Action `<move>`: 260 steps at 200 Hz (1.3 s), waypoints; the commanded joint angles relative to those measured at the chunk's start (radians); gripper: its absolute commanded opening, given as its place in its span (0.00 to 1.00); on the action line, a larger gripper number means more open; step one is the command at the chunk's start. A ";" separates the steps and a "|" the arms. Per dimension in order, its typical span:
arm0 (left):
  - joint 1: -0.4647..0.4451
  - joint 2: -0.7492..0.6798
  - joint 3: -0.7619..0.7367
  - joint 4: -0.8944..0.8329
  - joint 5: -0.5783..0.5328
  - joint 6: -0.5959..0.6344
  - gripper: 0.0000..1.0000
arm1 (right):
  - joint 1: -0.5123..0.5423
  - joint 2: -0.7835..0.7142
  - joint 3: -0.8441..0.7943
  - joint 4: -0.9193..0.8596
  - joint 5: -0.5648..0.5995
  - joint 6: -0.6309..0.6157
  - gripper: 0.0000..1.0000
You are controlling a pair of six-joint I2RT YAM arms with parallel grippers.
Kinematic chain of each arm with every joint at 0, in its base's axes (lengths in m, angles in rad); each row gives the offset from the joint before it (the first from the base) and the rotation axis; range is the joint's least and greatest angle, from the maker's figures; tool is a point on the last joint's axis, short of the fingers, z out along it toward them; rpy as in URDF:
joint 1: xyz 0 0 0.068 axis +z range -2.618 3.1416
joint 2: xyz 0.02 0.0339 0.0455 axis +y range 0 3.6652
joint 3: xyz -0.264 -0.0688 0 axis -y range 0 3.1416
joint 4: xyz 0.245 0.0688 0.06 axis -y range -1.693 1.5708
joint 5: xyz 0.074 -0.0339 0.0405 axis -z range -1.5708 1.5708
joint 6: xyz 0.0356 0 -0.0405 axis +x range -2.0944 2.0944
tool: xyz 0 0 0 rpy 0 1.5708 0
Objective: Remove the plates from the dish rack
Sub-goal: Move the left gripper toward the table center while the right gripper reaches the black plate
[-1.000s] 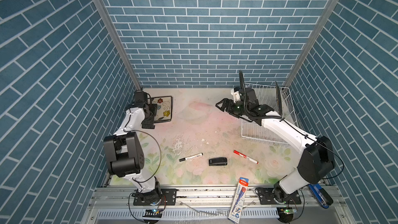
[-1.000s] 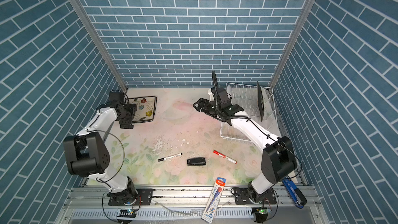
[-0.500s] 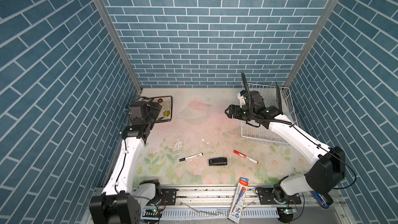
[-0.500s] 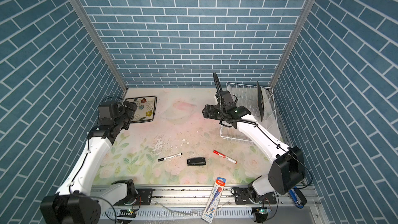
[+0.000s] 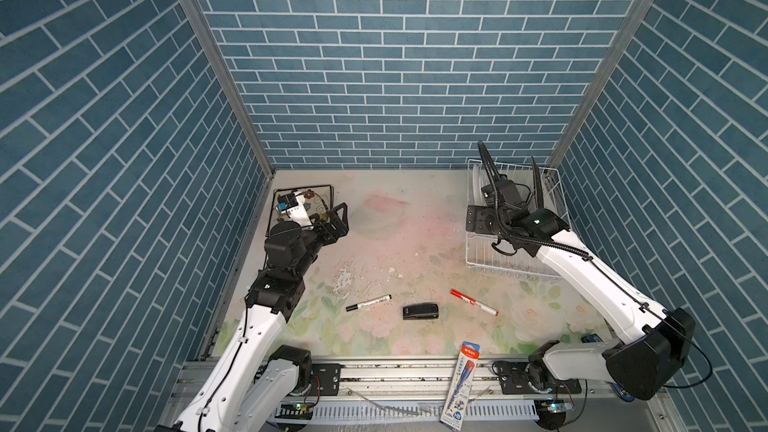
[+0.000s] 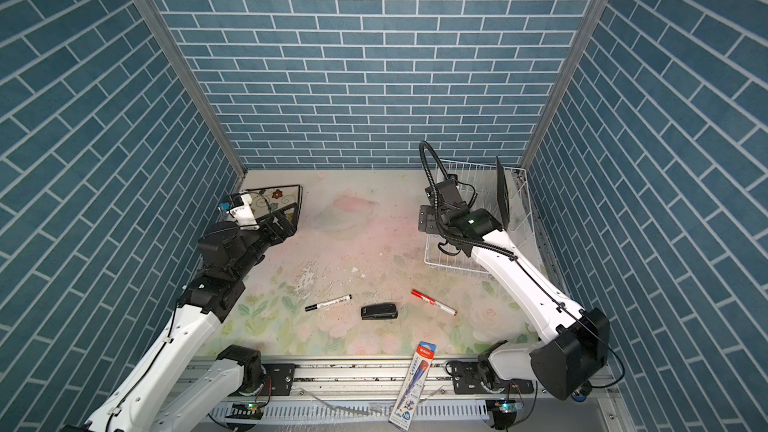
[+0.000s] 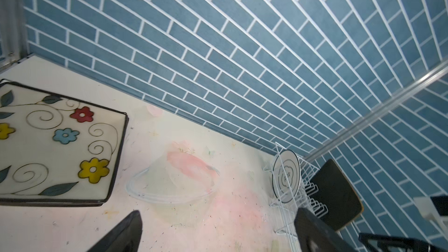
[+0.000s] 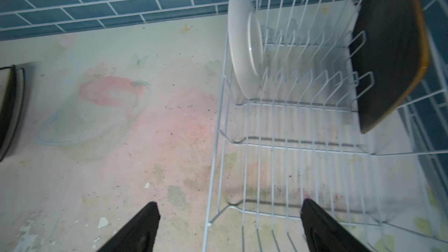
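I see both grippers empty, jaws apart: left gripper point(image 7: 215, 231) beside the flat flower-patterned square plate point(image 7: 55, 146), right gripper point(image 8: 228, 229) over the white wire dish rack point(image 8: 286, 146) holding an upright round white plate point(image 8: 244, 42) and square black plate point(image 8: 388, 47).

Blue brick-patterned walls point(image 5: 395, 56) enclose three sides.
Pale floral-printed tabletop point(image 5: 395, 243), scuffed; grey metal corner posts point(image 5: 216, 64).

White wire dish rack point(image 8: 278, 141), dark-rimmed white round plate point(image 8: 242, 44) in it, matte black square plate point(image 8: 388, 52) with an amber-brown edge, cream flower-patterned plate point(image 7: 55, 146) with red, blue, yellow blooms and a thin black rim, pastel floral table point(image 5: 395, 243), teal brick-pattern walls point(image 5: 395, 56).
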 commanded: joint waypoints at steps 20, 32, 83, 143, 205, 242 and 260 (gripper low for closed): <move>-0.117 -0.011 -0.034 0.053 0.043 0.229 1.00 | 0.000 0.006 0.039 -0.174 0.278 -0.094 0.95; -0.138 -0.024 -0.049 0.063 0.032 0.264 1.00 | -0.002 0.011 0.038 -0.181 0.339 -0.108 0.95; -0.187 -0.008 -0.135 0.175 0.056 0.317 1.00 | -0.043 0.014 -0.010 -0.074 0.415 -0.152 0.95; -0.333 0.136 -0.185 0.345 -0.069 0.426 1.00 | -0.160 0.081 -0.023 0.076 0.377 -0.217 0.96; -0.361 0.306 -0.162 0.479 -0.049 0.386 1.00 | -0.279 0.238 0.053 0.176 0.344 -0.261 0.95; -0.364 0.355 -0.139 0.485 -0.045 0.384 1.00 | -0.327 0.331 0.127 0.202 0.356 -0.310 0.95; -0.364 0.366 -0.134 0.485 -0.054 0.393 1.00 | -0.342 0.355 0.152 0.208 0.342 -0.332 0.95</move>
